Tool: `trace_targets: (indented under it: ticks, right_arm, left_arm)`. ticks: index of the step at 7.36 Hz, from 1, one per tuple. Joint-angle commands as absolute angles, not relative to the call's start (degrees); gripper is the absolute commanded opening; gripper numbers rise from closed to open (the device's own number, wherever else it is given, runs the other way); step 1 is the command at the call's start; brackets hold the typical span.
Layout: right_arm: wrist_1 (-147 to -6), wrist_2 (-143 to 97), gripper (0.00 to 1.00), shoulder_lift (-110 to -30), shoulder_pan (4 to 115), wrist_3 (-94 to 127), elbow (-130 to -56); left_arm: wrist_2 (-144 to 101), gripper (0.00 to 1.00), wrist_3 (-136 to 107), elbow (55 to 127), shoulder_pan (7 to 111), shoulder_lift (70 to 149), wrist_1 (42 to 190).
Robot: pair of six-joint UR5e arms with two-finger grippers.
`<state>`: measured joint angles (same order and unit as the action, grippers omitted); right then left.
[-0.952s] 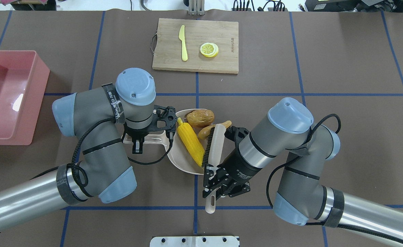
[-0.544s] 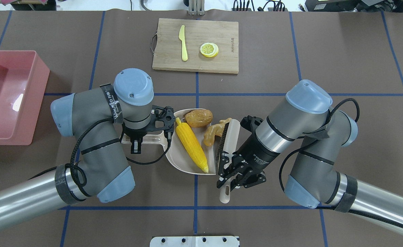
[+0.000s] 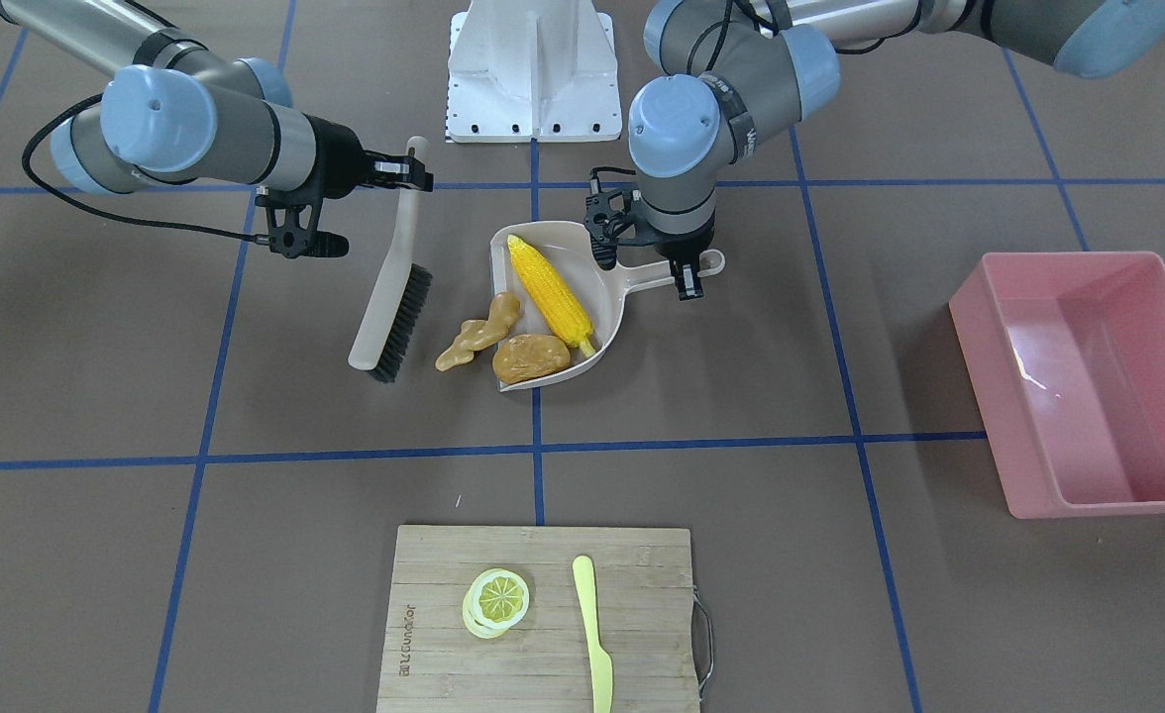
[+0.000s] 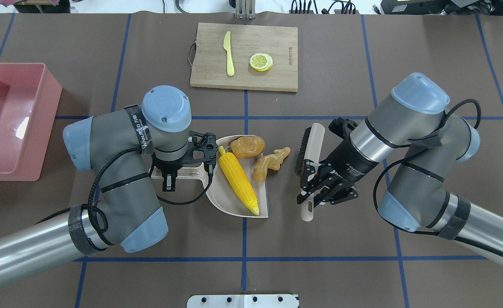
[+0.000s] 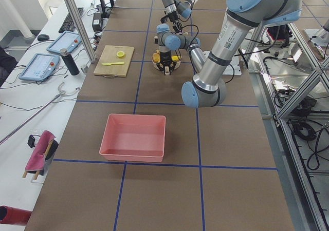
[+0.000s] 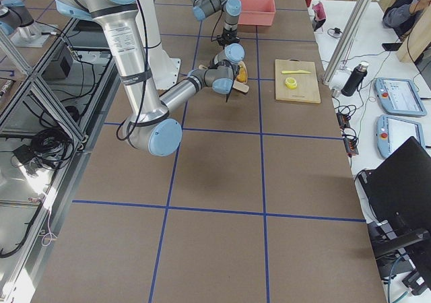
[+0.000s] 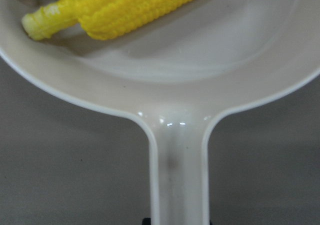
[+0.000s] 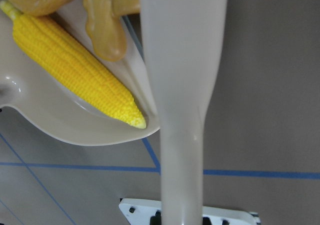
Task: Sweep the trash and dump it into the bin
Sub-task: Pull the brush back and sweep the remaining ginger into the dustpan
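Observation:
The yellow corn cob [image 4: 238, 179] lies inside the beige dustpan [image 4: 230, 205]. The brown potato [image 4: 247, 146] sits at the far end of the pan's mouth. The tan ginger root [image 4: 270, 161] lies at the pan's open edge, mostly on the table. My left gripper [image 4: 170, 175] is shut on the dustpan handle [image 7: 180, 175]. My right gripper [image 4: 309, 192] is shut on a beige brush [image 4: 310, 145], held to the right of the ginger and apart from it. The pink bin [image 4: 50, 124] stands at the far left, with nothing inside.
A wooden cutting board [image 4: 277, 47] at the far middle holds a pale yellow knife [image 4: 229, 53] and a lemon slice [image 4: 261, 62]. A white mount plate [image 4: 243, 300] sits at the near edge. Blue tape lines cross the brown table.
My right gripper has carried the brush to the right, away from the dustpan's mouth. The ginger is left at the pan's edge. The left arm and dustpan have barely moved.

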<state>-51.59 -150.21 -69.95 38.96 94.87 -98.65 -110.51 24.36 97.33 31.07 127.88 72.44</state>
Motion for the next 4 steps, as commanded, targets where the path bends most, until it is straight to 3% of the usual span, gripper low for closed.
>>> trace_targets:
  ticks: [1,4]
  right_arm:
    - [-51.5,-150.2,0.0,-71.5,37.6,86.2,-98.6]
    - [-51.5,-150.4,0.0,-75.3,35.2,72.8,-98.5]
  left_arm:
    - [-110.4,0.0,24.2,97.2,31.0,127.9,73.1]
    - [-110.4,0.0,24.2,97.1,31.1,127.8,73.2]
